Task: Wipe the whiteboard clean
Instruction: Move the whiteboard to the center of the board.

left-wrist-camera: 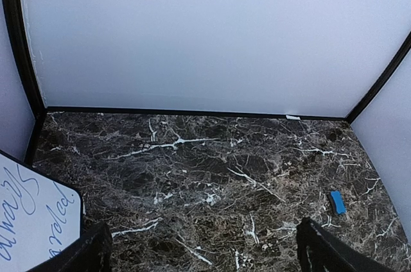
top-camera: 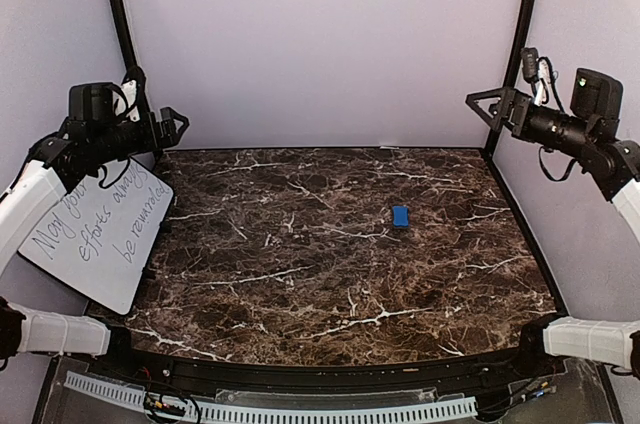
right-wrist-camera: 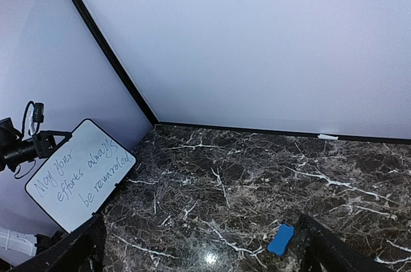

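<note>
Robot lab booth: plain white walls (top-camera: 320, 44), dark marble tabletop (top-camera: 300, 244).

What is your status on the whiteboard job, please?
Left gripper and right gripper open, empty. Whiteboard at left edge of table, writing unerased. Eraser lies apart, nothing in the way.

I'm seeing the table (top-camera: 300, 284) as polished dark marble, white-veined, catching a glint in the right wrist view. The whiteboard (top-camera: 95, 244) at left is reading smooth white, thin black rim. The blue eraser (top-camera: 400, 216) is looking matt; plastic or foam, I can't tell.
</note>
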Controlling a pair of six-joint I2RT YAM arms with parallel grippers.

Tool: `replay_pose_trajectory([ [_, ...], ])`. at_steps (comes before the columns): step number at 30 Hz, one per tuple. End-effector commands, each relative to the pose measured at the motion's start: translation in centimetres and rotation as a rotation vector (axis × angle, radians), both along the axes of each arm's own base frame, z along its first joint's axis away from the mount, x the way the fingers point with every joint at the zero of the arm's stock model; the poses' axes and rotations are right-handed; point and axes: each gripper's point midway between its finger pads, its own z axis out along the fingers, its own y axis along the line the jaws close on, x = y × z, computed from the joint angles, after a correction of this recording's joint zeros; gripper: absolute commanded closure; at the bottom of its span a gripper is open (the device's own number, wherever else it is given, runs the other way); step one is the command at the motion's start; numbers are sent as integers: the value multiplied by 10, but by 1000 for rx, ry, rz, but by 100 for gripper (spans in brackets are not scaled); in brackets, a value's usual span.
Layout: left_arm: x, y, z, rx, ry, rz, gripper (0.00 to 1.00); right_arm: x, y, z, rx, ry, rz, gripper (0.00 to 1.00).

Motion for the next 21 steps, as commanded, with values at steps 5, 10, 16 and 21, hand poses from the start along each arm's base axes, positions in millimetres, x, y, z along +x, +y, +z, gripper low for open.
replay_pose_trajectory([
  [5, 7, 1, 10, -16, -7, 11, 1, 0, -10, 11, -21, -101, -51, 1],
  [10, 10, 9, 2, -13, 22, 66, 1, 11, -15, -2, -35, -65, -95, 1],
  [16, 8, 32, -40, -46, 155, 238, 1, 22, -16, -30, -48, 3, -115, 1],
  [21, -2, 40, -85, -83, 261, 315, 1, 30, -9, -48, -36, 60, -88, 1],
])
